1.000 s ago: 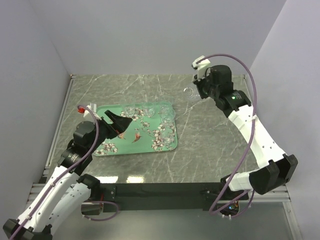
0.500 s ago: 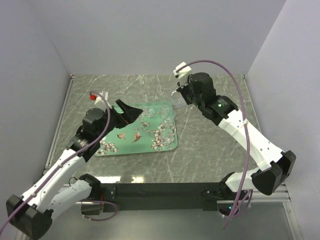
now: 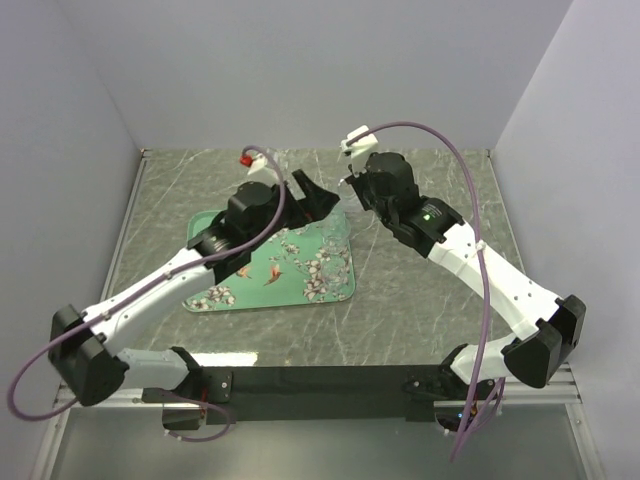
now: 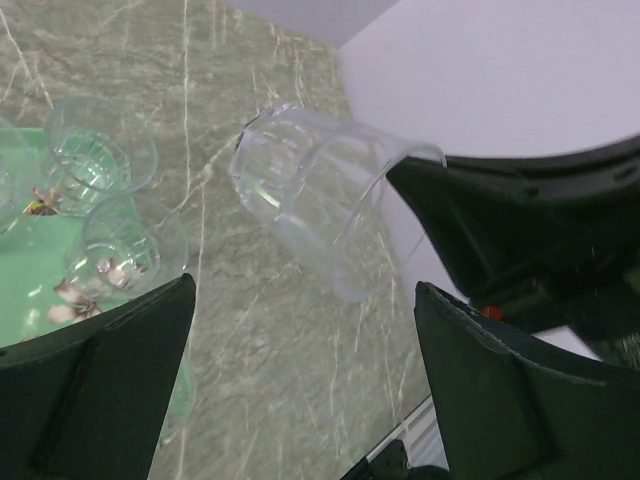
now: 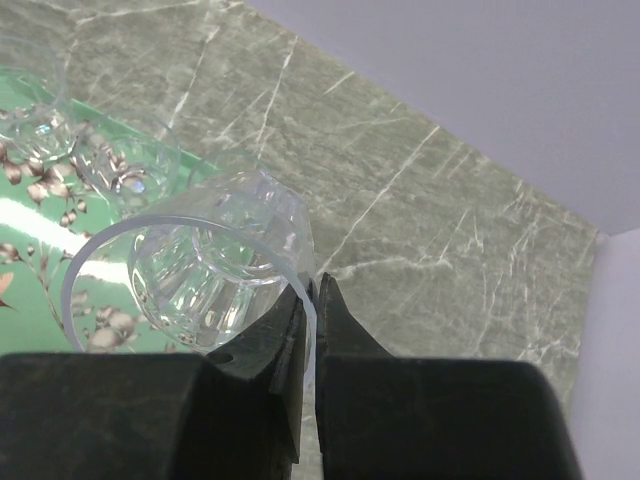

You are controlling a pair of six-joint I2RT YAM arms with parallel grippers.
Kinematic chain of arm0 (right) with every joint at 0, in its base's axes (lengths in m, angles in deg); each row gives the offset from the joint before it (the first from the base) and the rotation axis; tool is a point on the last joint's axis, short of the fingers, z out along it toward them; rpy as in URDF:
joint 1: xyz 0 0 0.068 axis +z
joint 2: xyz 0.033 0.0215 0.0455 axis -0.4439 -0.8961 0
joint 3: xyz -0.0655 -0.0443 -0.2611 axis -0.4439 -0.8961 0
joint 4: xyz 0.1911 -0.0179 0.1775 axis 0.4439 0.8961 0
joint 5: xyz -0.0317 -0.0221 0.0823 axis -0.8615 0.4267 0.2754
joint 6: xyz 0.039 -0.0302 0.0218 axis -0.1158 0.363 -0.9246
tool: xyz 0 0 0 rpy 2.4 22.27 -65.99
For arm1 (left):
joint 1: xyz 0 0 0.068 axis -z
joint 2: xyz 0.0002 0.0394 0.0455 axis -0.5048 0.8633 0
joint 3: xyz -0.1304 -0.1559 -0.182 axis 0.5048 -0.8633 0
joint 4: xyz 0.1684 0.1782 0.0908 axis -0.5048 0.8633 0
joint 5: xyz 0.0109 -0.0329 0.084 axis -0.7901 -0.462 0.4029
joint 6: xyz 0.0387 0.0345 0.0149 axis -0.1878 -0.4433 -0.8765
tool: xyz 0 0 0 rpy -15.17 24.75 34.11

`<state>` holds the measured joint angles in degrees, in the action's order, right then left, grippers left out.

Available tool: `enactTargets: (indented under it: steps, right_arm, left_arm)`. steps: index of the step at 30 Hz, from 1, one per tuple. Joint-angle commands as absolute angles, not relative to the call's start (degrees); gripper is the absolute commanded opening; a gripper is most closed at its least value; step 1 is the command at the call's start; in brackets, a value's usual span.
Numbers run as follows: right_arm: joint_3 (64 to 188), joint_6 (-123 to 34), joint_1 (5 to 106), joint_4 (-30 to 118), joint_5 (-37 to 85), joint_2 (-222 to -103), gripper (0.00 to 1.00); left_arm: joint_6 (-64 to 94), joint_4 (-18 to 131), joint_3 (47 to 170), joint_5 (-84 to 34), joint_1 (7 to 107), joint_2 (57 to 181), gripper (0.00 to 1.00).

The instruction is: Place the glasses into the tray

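Note:
The mint-green tray point(image 3: 270, 275) lies left of centre; it also shows in the right wrist view point(image 5: 40, 220). My right gripper point(image 3: 352, 192) hovers over its far right corner. In the right wrist view my right gripper point(image 5: 312, 300) is shut on the rim of a clear glass point(image 5: 215, 270) and holds it tilted above the tray. My left gripper point(image 3: 318, 195) is open and empty, close beside that glass. In the left wrist view my left gripper point(image 4: 302, 290) faces the held glass point(image 4: 320, 205). Other glasses point(image 4: 100, 150) stand on the tray's far end.
The grey marble table point(image 3: 420, 290) is walled at the back and both sides. The two arms nearly meet at the tray's far right corner. A black rail point(image 3: 320, 380) runs along the near edge.
My left arm has swung from the tray's left side to its far right corner. My right gripper has carried the glass leftward from the back right to the tray's corner.

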<state>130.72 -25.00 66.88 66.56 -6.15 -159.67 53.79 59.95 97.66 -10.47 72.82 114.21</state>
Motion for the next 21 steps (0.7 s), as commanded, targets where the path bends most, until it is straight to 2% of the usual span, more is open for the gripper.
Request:
enactTargets:
  steps: [1, 5, 8, 10, 11, 14, 15, 16, 17, 19, 21]
  right_arm:
    - [131.0, -26.8, 67.7, 61.8, -8.3, -158.9, 0.00]
    - [131.0, -27.2, 67.9, 61.8, -8.2, -158.7, 0.00]
    - [130.9, -27.3, 67.8, 61.6, -8.2, -158.2, 0.00]
    - [130.9, -27.8, 67.8, 62.0, -7.7, -158.1, 0.00]
    - [130.7, -28.3, 67.8, 62.3, -7.2, -158.1, 0.00]
    - [131.0, -29.5, 67.9, 63.7, -4.4, -158.0, 0.00]
    - [131.3, -30.6, 67.8, 64.0, -3.5, -157.8, 0.00]
    - [131.6, -31.1, 67.7, 64.9, -0.7, -157.8, 0.02]
    - [132.0, -31.7, 67.7, 65.6, 0.3, -157.7, 0.04]
    - [133.2, -33.3, 67.8, 67.1, 3.3, -157.7, 0.21]
    - [133.9, -34.1, 67.7, 67.8, 6.9, -157.6, 0.44]
  left_arm:
    - [51.9, 61.1, 104.9, -5.6, 74.8, 118.3, 0.96]
    - [51.9, 65.4, 110.0, -0.9, 76.5, 123.1, 0.85]
    - [51.8, 70.3, 113.6, 4.1, 77.6, 126.1, 0.69]
    - [51.3, 71.8, 114.9, 7.5, 78.4, 127.1, 0.52]
    - [51.1, 72.3, 115.2, 8.7, 78.9, 127.4, 0.38]
    - [50.2, 75.1, 117.1, 12.2, 79.4, 128.3, 0.15]
    - [49.9, 76.1, 117.7, 12.6, 79.4, 129.0, 0.00]
    - [49.6, 77.0, 118.8, 13.5, 79.4, 129.3, 0.00]
    - [49.4, 77.9, 119.0, 13.9, 79.4, 129.5, 0.00]
    - [48.9, 79.0, 118.9, 14.6, 79.5, 129.0, 0.00]
    - [48.2, 78.3, 117.1, 15.5, 79.5, 126.9, 0.00]
